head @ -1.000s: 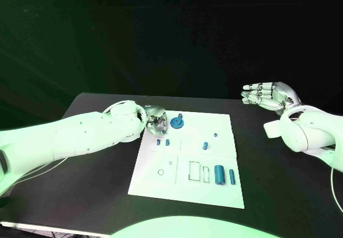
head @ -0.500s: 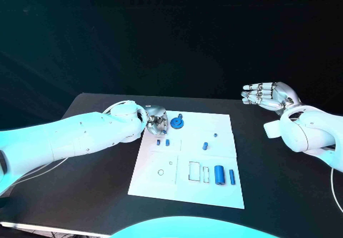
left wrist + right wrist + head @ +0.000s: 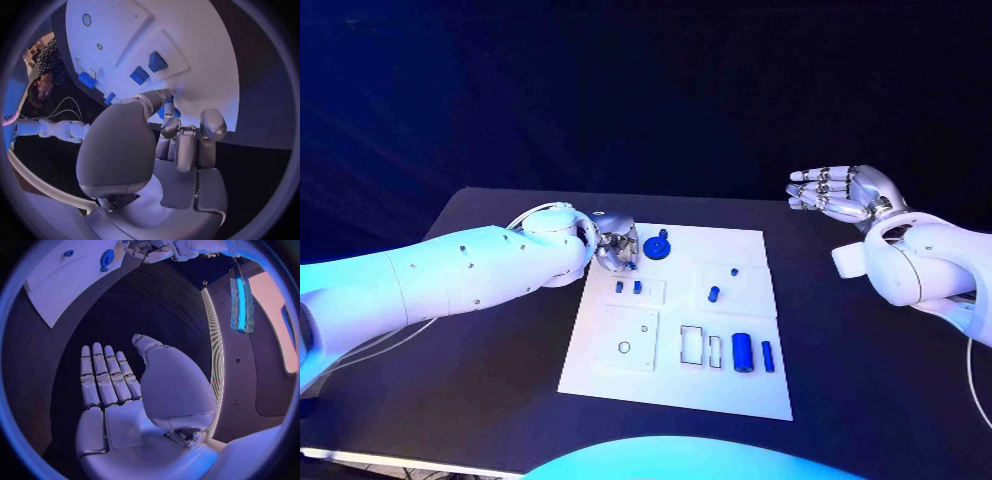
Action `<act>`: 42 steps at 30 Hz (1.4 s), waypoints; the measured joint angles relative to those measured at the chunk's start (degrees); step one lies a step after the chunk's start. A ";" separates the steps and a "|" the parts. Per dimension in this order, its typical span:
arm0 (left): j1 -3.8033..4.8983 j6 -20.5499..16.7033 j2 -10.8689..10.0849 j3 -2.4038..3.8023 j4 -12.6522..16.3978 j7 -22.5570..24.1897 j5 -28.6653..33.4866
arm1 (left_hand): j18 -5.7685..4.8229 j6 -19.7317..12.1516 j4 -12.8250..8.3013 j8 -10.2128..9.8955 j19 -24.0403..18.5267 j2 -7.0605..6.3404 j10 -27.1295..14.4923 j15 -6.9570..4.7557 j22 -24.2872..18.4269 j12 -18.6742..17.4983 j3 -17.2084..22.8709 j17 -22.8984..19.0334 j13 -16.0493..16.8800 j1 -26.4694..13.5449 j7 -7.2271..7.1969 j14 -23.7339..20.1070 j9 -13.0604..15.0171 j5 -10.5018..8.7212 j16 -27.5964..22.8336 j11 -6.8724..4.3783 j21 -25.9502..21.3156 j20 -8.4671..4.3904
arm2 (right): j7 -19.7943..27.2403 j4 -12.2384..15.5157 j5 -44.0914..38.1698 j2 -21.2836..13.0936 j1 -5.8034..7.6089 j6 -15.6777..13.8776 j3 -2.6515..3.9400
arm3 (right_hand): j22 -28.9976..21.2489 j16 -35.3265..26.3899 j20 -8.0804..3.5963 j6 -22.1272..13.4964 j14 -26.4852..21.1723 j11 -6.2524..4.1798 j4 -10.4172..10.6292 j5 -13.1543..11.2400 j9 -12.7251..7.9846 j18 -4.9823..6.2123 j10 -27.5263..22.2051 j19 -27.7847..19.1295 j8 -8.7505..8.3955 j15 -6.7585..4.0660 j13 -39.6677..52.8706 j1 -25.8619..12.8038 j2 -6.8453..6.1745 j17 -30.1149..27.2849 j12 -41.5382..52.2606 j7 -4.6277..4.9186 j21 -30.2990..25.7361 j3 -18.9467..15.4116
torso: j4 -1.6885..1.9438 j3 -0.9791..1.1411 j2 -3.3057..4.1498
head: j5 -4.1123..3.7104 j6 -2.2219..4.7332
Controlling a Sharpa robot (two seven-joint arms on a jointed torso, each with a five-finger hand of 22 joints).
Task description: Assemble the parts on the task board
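- Head view: a black surface (image 3: 473,330) stands before a dark backdrop, and the white board (image 3: 678,380) lies in its middle, its long sides running from the near edge toward the far edge.
- On the board's far-left corner sits a round blue part, the disc (image 3: 656,247), with a small knob on its far side.
- Two small blue pegs (image 3: 629,287) stand side by side in a raised square on the board's left half, just nearer than the disc.
- One short blue pin (image 3: 714,294) lies in a square on the board's right half, with a tiny blue dot (image 3: 734,271) just beyond it.
- Near the board's right edge, toward the near end, a thick blue cylinder (image 3: 743,353) and a thin blue rod (image 3: 767,356) lie parallel and just apart, beside two empty rectangular outlines.
- Left robot hand (image 3: 617,250) hangs over the board's far-left corner, just beside the disc; its fingers are curled in, and the left wrist view shows a blue piece (image 3: 168,107) at its fingertips, but I cannot tell whether it is gripped.
- In that wrist view the two pegs (image 3: 148,68) lie on the board just beyond the fingers.
- Right robot hand (image 3: 841,192) is raised above the surface's far-right corner, well apart from the board, palm up with its fingers straight and close together and nothing in it; the right wrist view shows the flat palm (image 3: 119,405) the same way.
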 measured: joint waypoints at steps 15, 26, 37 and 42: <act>0.07 0.17 0.01 0.04 0.23 0.44 0.79 | 0.00 -0.02 -0.24 0.00 0.00 -0.07 -3.39 0.00 -0.28 -2.66 0.24 0.00 -4.96 -0.07 0.00 0.00 0.85 -0.01 0.00 0.19 0.00 0.00 | 0.00 -0.02 0.00 -0.03 0.01 0.00 0.00 | 0.00 0.00 0.00 0.00 0.00 0.00 0.00 0.00 0.00 0.00 0.00 0.00 0.00 0.00 0.00 0.00 0.00 0.00 0.00 0.00 0.00 0.00 | 0.01 -0.01 0.00 | -0.05 -0.07; 0.07 0.15 0.04 0.03 0.30 1.00 1.42 | 0.00 -0.03 -0.23 -0.01 0.00 -0.08 -4.21 0.00 -0.38 -3.60 0.56 0.00 -6.90 -0.06 -0.01 0.00 1.21 -0.01 0.00 0.28 0.00 0.00 | 0.01 -0.02 0.00 -0.05 0.01 0.00 0.00 | 0.01 0.00 0.00 0.00 0.00 0.00 0.00 0.00 0.00 0.00 0.00 0.00 0.00 0.00 0.00 0.00 0.00 0.00 0.00 0.00 0.00 0.00 | 0.00 -0.01 0.00 | -0.06 -0.03; 0.06 0.26 0.08 0.00 0.30 1.23 1.72 | 0.00 -0.24 -0.39 -0.03 0.00 -0.08 -4.42 0.00 -0.48 -3.91 0.71 -0.01 -7.17 -0.06 0.17 0.00 1.30 -0.01 0.00 0.49 0.00 0.00 | 0.01 -0.02 0.00 -0.06 0.01 -0.01 0.00 | 0.01 0.00 0.00 0.00 0.00 0.00 0.00 0.00 0.01 0.00 0.00 0.00 0.00 0.00 0.00 0.00 0.00 0.01 0.00 0.00 0.00 0.00 | -0.01 0.03 0.01 | -0.09 -0.02; 0.06 0.36 0.10 -0.01 0.30 1.30 1.81 | 0.00 -0.32 -0.39 -0.07 0.00 -0.08 -4.63 0.00 -0.48 -4.23 0.71 0.00 -7.59 -0.06 0.10 0.00 1.40 -0.01 0.00 0.28 0.00 0.00 | 0.01 0.00 0.00 -0.08 0.01 -0.01 0.00 | 0.01 0.00 0.00 0.00 0.00 0.00 0.00 0.00 0.01 0.00 0.00 0.00 0.00 0.00 0.00 0.00 0.00 0.01 0.00 0.00 0.00 0.00 | -0.02 0.03 0.01 | -0.10 0.03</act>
